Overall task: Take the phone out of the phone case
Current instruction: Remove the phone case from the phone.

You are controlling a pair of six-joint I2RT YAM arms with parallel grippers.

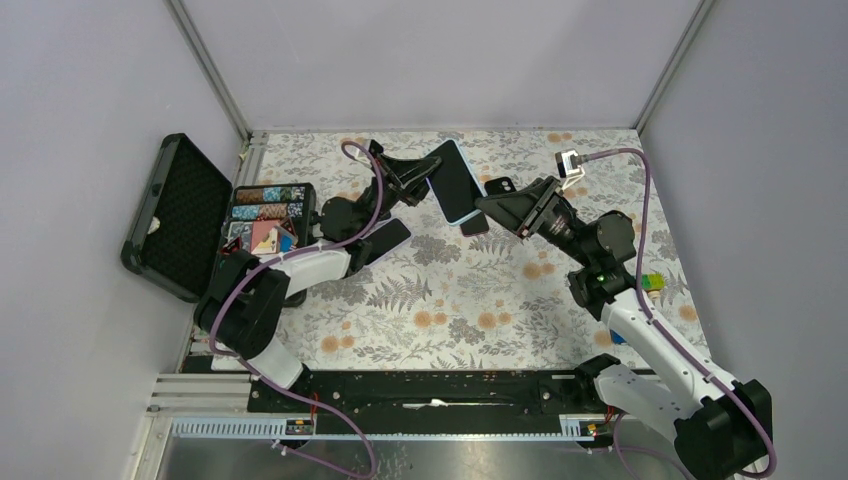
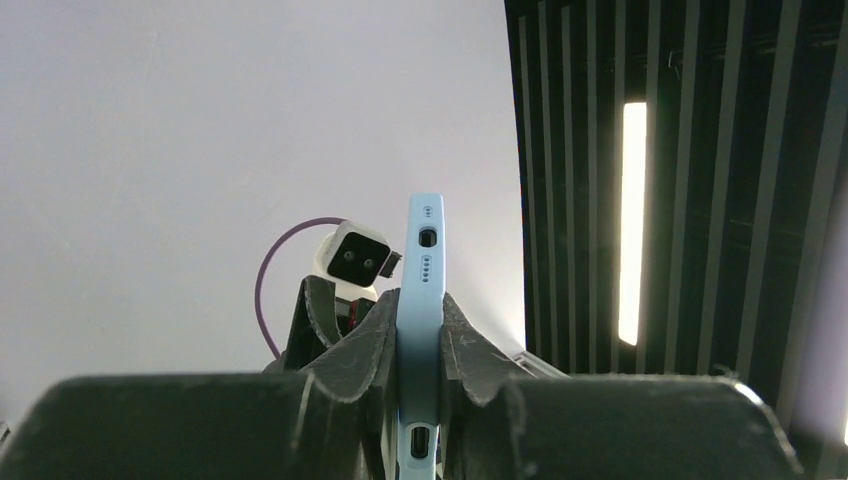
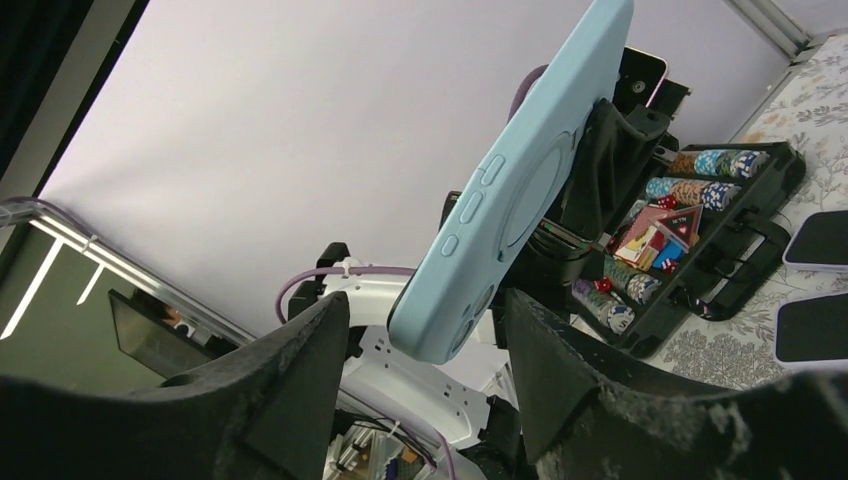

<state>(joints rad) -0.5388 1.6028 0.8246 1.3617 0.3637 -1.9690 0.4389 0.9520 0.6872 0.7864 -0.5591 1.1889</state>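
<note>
The phone (image 1: pixel 455 182), seated in its pale-blue case (image 3: pixel 520 190), hangs in the air above the far middle of the table (image 1: pixel 480 300), dark screen turned up to the overhead camera; the left tool (image 2: pixel 420 335) pinches phone and case together across their thickness near one end, a pad on each face; the right tool (image 3: pixel 425 315) stands spread, a finger on either side of the case's other end, gaps showing, seemingly not touching it; a pinkish corner (image 1: pixel 477 223) shows past the case on the right tool's side, and whether that is the phone lifting out cannot be told. The step in hand looks like the hand-over to peeling: the case is presented, the pull not yet begun. The next move calls for the right tool to close on the free end and bend the rim off the phone; because the left grip clamps both layers, it may have to shift. A chip tray (image 1: pixel 270 213) sits to the left; two spare handsets (image 3: pixel 822 238) lie beside it.
</note>
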